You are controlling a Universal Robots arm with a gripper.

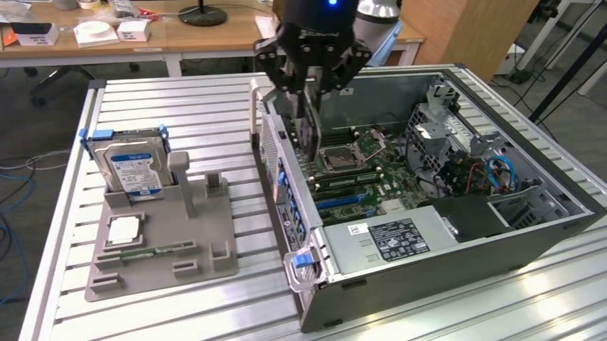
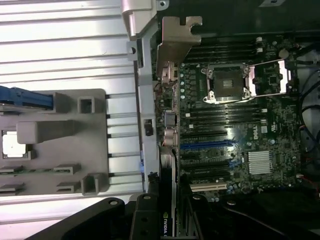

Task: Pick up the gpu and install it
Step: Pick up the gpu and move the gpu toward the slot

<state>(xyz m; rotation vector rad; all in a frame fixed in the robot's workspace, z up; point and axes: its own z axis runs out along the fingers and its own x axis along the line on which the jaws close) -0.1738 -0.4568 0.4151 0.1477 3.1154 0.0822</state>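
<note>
Clamped with narrow jaws on the top edge of the gpu [image 1: 308, 135], hung upright with its pale bracket close by the rear wall of the open case [image 1: 474, 234], above the motherboard [image 1: 370, 170] and not yet seated. Called, most likely, for a plumb card, edge lined over its slot, bracket slipped inside the wall, and a straight, even push.

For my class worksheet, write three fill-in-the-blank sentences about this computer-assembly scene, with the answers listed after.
1. The gripper has its jaws shut on the ____.
2. That card hangs over the ____ inside the open computer case.
3. The ____ with the blue-white label stands upright in the grey holder.
Missing words: gpu; motherboard; hard drive.
</note>
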